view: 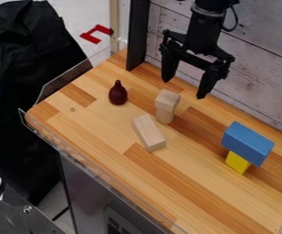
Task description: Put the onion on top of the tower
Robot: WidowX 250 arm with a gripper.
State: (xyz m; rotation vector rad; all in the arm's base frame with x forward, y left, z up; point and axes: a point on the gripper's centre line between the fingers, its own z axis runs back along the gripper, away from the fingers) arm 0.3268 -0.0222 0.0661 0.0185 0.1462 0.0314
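Observation:
My gripper [184,89] hangs open over the back of the wooden table, its two fingers wide apart with nothing between them. The dark red onion [118,93] stands upright on the table at the left, pointed end up, apart from the gripper. Right of it and just below the gripper stands a small tower: a plain wooden block [167,99] on top of a light wooden cylinder [165,115]. Farther right is another stack, a blue block [248,142] lying across a yellow block [237,162].
A loose plain wooden block [148,132] lies in front of the wooden tower. A dark upright post [138,34] and a plank wall [262,59] border the table's back. A clear low guard runs along the table's left and front edges.

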